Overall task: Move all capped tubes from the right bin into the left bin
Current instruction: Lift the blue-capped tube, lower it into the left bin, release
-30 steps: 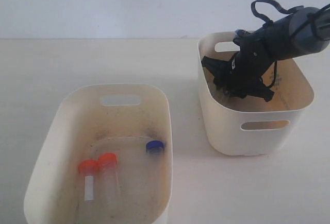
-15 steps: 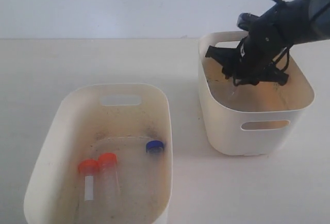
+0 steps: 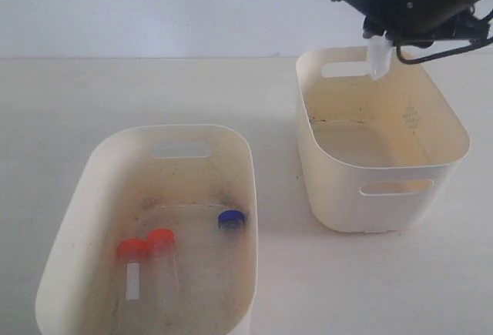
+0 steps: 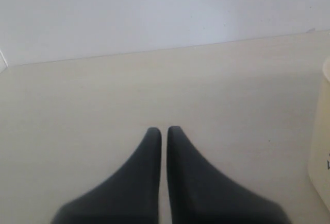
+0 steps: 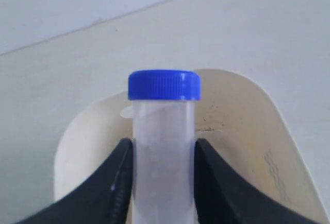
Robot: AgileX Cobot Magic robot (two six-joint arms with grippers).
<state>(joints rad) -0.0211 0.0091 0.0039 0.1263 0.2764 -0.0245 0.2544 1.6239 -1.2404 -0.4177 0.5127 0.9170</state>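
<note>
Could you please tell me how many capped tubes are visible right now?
4. Two orange-red-capped tubes and one blue-capped tube lie in the left bin. The fourth tube, blue-capped, is held by the right pincer above the right bin. None appears hidden.

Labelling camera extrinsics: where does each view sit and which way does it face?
Exterior: off the arms, raised, looking down on left bin (near) and right bin; right gripper holding a blue-capped tube shows top right.
Left wrist: on left arm, looking along the shut left gripper across the table toward a wall.
Right wrist: on right arm, looking past its gripper and tube down into the right bin.
Shared: exterior and right wrist both show that tube and bin.
</note>
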